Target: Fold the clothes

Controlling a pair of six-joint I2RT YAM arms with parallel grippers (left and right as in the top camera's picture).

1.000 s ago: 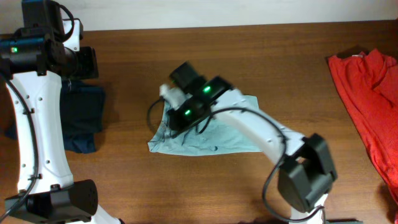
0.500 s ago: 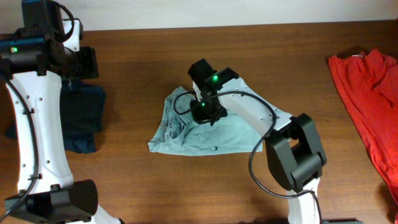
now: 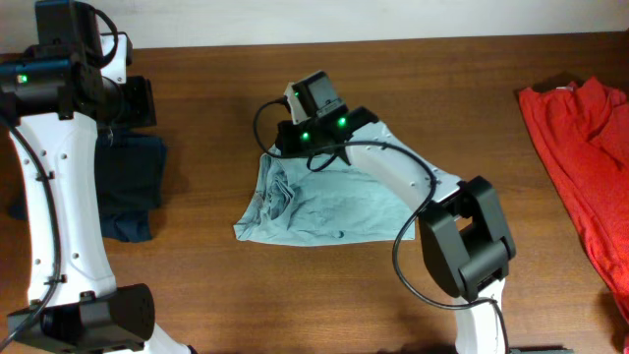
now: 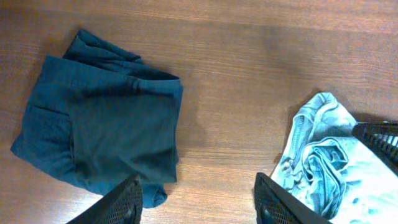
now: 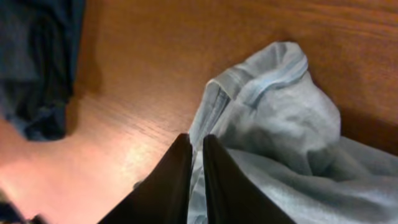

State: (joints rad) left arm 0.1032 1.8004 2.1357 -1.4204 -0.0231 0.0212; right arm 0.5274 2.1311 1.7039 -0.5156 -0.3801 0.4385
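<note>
Wooden table (image 3: 216, 295), pale blue-green garment (image 3: 324, 211) below empty right claw (image 5: 196, 144)

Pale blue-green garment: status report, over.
Left end effector open, empty. Right end effector nearly shut, empty, above pale blue-green garment. Garment rumpled on table, fold unfinished. Navy clothes, red garment lie apart, nothing blocking.

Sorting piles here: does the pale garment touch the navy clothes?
No, a strip of bare table lies between the pale garment and the navy clothes.
</note>
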